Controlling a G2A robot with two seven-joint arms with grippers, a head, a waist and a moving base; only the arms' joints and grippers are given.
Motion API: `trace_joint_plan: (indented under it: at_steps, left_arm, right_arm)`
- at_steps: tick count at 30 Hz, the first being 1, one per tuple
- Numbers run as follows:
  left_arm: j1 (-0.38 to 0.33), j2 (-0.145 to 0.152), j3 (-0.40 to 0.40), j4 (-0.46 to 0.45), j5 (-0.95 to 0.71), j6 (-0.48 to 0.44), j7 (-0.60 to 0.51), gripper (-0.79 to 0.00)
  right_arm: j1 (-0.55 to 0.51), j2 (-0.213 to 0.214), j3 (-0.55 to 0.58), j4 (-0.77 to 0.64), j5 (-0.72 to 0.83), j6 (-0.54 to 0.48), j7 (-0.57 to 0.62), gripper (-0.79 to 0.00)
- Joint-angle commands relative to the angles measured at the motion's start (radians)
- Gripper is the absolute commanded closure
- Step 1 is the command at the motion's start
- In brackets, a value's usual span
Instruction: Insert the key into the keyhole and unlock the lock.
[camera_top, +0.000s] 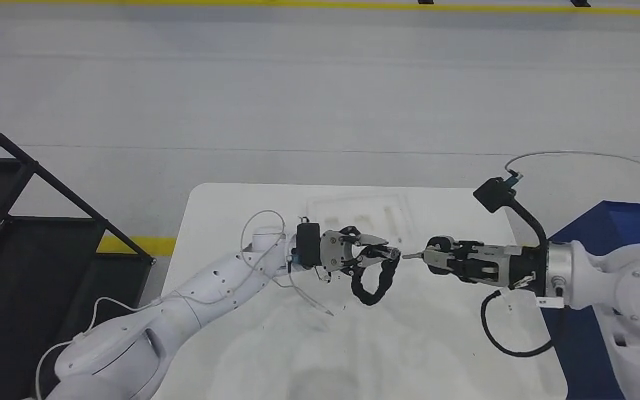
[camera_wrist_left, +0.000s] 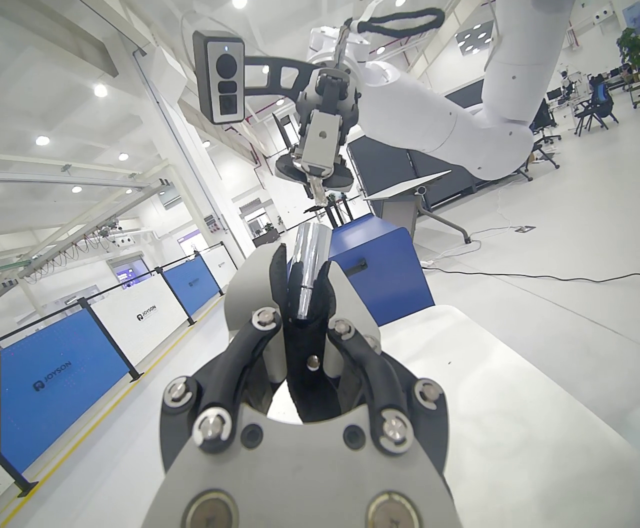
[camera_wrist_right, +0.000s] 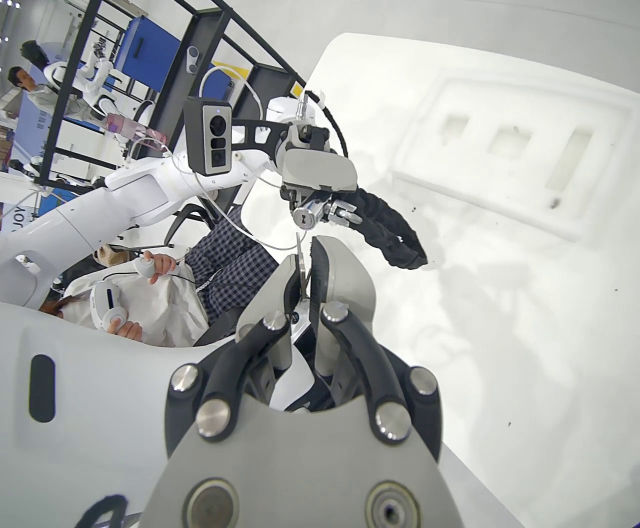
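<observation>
The jaws of the left gripper (camera_wrist_left: 302, 266) were clamped on the lock (camera_wrist_right: 305, 218), pressing its black body from both sides. The chrome cylinder of the lock stuck out beyond the fingertips. The jaws of the right gripper (camera_wrist_right: 305, 254) were closed on the key (camera_wrist_left: 316, 190), gripping its head. The thin blade stood out in front of the pads.

In the top view both things were held above the table, a little below the middle of the frame. The lock was on the left and the key on the right, and the two grippers faced each other on almost one horizontal line. The blade pointed at the round end of the cylinder. In the right wrist view the keyhole in this end faced the key. The tip of the key was near the keyhole but apart from it, with a small gap visible in the top view and in the left wrist view. The key was not yet inside the lock.

A black cable loop (camera_top: 374, 286) hung from the lock, below the left gripper in the top view.

The white table (camera_top: 450, 350) lay under both arms. On it, above the grippers in the top view, lay a white foam tray (camera_top: 395, 212) with shallow recesses.
</observation>
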Motion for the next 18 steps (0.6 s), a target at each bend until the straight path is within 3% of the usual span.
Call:
trace_joint_plan:
  at_steps: [1, 11, 18]
  left_arm:
    - [-0.001, -0.011, 0.000, 0.014, -0.005, 0.002, 0.000, 0.000]
    - [0.010, -0.062, -0.007, 0.070, -0.030, 0.002, -0.006, 0.000]
    - [0.010, -0.062, -0.007, 0.070, -0.030, 0.002, -0.006, 0.000]
  right_arm:
    - [-0.004, 0.002, -0.001, -0.010, -0.014, -0.001, -0.008, 0.000]
    - [-0.018, 0.010, -0.001, -0.039, -0.078, -0.007, -0.044, 0.000]
    - [-0.018, 0.010, -0.001, -0.039, -0.078, -0.007, -0.044, 0.000]
